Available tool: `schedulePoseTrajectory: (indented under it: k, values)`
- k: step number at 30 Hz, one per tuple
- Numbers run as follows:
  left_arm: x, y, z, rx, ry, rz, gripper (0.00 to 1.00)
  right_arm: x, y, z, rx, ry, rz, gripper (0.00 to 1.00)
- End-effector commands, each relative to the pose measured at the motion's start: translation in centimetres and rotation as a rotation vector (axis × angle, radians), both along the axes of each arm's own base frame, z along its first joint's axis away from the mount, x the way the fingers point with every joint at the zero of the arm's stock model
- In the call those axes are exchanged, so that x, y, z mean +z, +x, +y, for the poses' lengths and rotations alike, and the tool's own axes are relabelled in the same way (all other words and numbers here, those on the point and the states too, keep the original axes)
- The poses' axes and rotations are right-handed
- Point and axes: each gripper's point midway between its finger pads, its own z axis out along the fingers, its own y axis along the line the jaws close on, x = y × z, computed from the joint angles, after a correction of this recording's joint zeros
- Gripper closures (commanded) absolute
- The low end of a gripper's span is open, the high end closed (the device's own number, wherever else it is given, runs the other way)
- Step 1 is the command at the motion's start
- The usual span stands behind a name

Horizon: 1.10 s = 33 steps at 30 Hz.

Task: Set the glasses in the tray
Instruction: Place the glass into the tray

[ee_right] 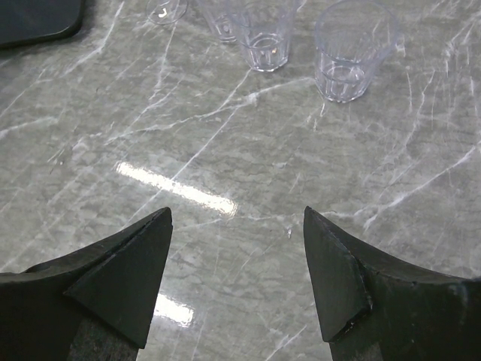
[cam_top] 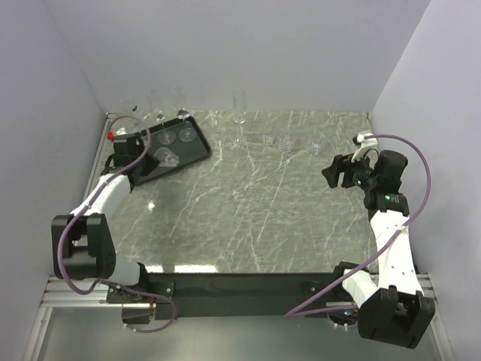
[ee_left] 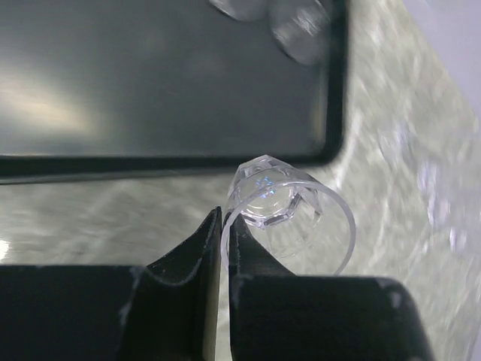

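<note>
Overhead, the tray (cam_top: pixel 192 150) lies slanted on the marble table (cam_top: pixel 263 218). The left gripper (cam_top: pixel 135 149) sits at the tray's left end, and its jaws cannot be made out from here. Two stemmed glasses (cam_top: pixel 164 137) stand in the tray's far half, and another glass (cam_top: pixel 167 156) shows nearer its middle. The tops of the stemmed glasses (cam_top: pixel 158 105) show just beyond the tray. A flute (cam_top: pixel 240 114) stands near its right side, and three tumblers (cam_top: pixel 285 143) stand further right, well apart from it. The right gripper (cam_top: pixel 331 173) hangs beyond those, furthest from the tray.

From the left wrist, the fingers (ee_left: pixel 188 256) are pinched almost together on the rim of a faceted glass (ee_left: pixel 289 214). It is tipped on its side just outside the tray's rim, over marble and not in the tray. Two blurred glass bases show in the tray's far right corner.

From the right wrist, the fingers (ee_right: pixel 128 271) stand wide apart above bare marble with nothing between them. The tumblers stand ahead, and one corner of the tray shows at the upper left, well apart.
</note>
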Motion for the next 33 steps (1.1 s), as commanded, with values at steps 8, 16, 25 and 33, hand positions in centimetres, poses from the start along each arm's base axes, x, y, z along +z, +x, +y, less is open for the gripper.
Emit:
schedulePoseTrajectory:
  k: [8,16,25,33]
  values:
    - [-1.4,3.0,8.3,0.311,-0.095,0.047,1.00,1.5,0.1,0.0,0.015,-0.013,-0.048,0.23]
    - [-3.4,4.5,13.2,0.504,0.001,0.178,1.00,1.4,0.1,-0.1,0.013,-0.014,-0.048,0.23]
    - [-5.5,4.7,16.0,0.570,0.058,0.291,0.99,1.4,0.2,-0.1,0.011,-0.015,-0.048,0.23]
    - [-5.7,5.0,17.6,0.605,0.119,0.328,0.94,1.4,0.2,-0.1,0.009,-0.016,-0.046,0.23]
